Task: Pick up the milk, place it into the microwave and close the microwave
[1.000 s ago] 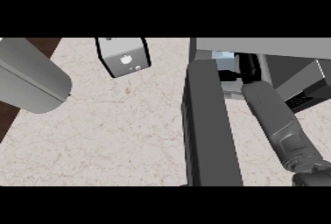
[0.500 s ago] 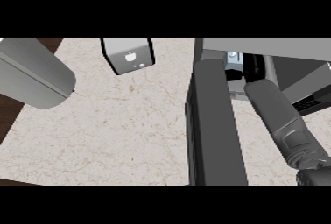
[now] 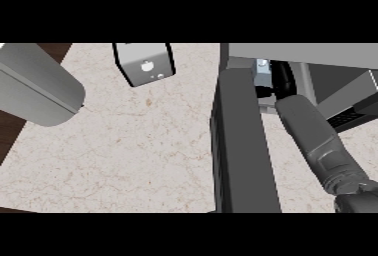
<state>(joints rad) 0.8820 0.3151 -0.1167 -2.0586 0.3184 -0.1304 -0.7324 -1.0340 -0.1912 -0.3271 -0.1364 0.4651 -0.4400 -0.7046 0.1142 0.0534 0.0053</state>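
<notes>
Found right hand point(image 3: 281, 80) inside microwave point(image 3: 325, 55), beside milk point(image 3: 260, 71) (pale carton, probably), likely setting it down; could not tell finger spread. Found door point(image 3: 240, 150) open, clearing way for forearm.

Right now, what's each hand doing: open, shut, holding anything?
Left hand: not in view; only its forearm shows.
Right hand: inside the microwave by the milk; fingers cannot be told.

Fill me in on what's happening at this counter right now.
The robot's right forearm reaches into the open microwave, past its open door. The right hand is deep inside beside a small carton, probably the milk; its fingers can't be made out. The left forearm hangs at the left. A grey box stands on the counter.
</notes>
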